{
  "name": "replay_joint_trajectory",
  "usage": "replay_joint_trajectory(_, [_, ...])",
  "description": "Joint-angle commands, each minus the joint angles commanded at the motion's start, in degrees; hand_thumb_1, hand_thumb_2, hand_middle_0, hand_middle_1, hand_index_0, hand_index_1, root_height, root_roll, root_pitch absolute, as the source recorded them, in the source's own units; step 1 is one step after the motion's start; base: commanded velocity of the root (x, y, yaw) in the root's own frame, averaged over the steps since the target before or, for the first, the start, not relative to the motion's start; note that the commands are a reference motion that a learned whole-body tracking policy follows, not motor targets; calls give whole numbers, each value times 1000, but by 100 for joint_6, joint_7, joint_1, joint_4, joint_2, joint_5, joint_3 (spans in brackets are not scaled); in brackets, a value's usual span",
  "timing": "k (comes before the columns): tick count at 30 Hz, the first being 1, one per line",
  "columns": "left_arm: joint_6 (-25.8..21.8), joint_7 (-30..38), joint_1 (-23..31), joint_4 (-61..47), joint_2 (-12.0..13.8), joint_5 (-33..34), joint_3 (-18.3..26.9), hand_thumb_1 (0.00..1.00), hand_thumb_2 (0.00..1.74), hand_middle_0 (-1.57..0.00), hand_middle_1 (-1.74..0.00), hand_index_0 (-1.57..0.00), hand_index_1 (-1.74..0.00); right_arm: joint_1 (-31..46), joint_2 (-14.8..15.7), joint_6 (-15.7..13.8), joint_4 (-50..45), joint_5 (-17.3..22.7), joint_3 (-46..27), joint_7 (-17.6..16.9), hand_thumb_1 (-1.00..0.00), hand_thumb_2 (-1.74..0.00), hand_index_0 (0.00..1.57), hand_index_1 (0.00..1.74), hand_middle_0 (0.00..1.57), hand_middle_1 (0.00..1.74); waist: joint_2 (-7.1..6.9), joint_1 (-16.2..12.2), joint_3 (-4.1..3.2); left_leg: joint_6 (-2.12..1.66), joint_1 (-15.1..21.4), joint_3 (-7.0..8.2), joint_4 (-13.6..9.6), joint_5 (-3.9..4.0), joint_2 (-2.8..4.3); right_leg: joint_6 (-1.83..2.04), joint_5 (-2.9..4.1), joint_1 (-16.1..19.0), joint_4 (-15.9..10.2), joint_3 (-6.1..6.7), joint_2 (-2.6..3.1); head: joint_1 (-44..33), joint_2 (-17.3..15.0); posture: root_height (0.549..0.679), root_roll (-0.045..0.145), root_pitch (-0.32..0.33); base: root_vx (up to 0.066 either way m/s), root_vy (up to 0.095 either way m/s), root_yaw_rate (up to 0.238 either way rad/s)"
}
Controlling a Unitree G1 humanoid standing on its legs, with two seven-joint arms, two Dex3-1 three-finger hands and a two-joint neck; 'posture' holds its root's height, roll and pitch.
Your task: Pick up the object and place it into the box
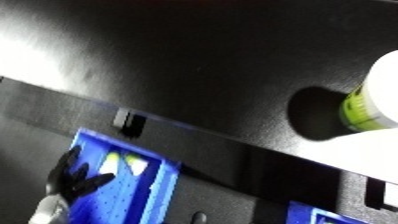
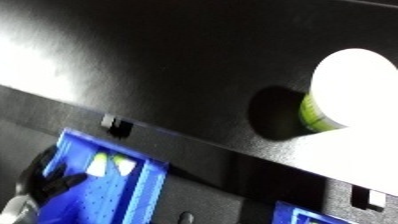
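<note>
A white-topped container with a yellow-green band stands on the black table at the right, casting a dark shadow to its left. Below the table's front edge at the lower left is a blue bin. Two small yellow-and-white things lie at its far end. My left hand hangs over the bin's left side with its fingers spread, holding nothing. My right hand shows in neither view.
The table's front edge runs slanting from the upper left to the lower right. The corner of a second blue bin shows at the bottom right. Bright glare lies on the table at the upper left.
</note>
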Motion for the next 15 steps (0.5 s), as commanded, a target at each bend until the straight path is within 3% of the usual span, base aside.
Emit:
replay_joint_trajectory(3, [30,-151,125,-24,-159,184,-144,0,0,0,0,0,0,-46,8,30,19,-74,-56,15,0,0,0,0,0,0,35,-69,0,10,50,41,39,-49,17,9,54,6,-54,44,13,502,86,641,22,19,-23,3,-176])
replay_joint_trajectory(6, [5,-258,306,-2,-293,317,-226,0,0,0,0,0,0,-94,-11,38,59,-207,-100,49,0,0,0,0,0,0,70,-140,0,23,70,98,147,-127,42,-14,67,10,-60,86,38,901,114,641,25,15,-11,41,-248])
replay_joint_trajectory(11, [115,-640,564,26,-471,503,-410,0,0,0,0,0,0,-156,-100,47,86,-489,-168,114,0,0,0,0,0,0,140,-262,0,48,76,208,319,-242,80,-75,25,-22,43,142,78,1440,176,639,30,8,1,63,-257])
replay_joint_trajectory(15, [184,-826,675,47,-555,652,-575,0,0,0,0,0,0,-204,-189,82,63,-630,-218,152,0,0,0,0,0,0,188,-339,0,71,109,268,376,-300,90,-123,-37,-34,143,183,106,1686,139,638,34,4,29,58,-165])
